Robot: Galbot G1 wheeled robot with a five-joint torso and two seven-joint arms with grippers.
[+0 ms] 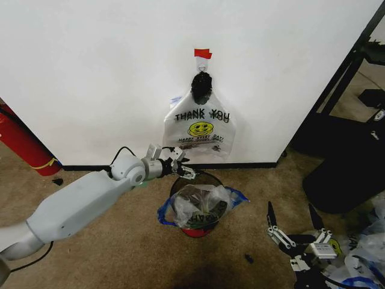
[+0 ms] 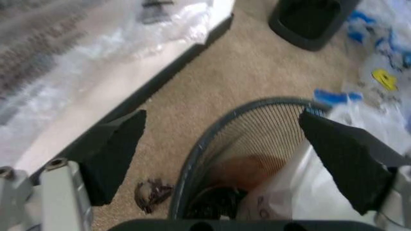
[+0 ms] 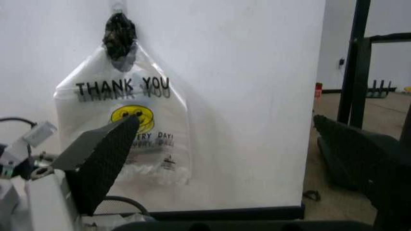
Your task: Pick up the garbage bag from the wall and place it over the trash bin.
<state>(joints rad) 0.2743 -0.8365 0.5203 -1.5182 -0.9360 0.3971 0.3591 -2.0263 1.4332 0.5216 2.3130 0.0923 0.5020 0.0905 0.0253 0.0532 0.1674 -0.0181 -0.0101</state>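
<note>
While the garbage bag hangs on the wall from a hook under red tape, the left gripper sits below it, just over the trash bin rim, fingers spread wide, nothing held. Bin already has a bag in it. Right gripper waits high above the carpet, well off to the bin's right, jaws open, empty.

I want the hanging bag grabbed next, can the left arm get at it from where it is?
Probably yes: the left end effector is open above the trash bin, just below the hanging garbage bag, with nothing between them.
</note>
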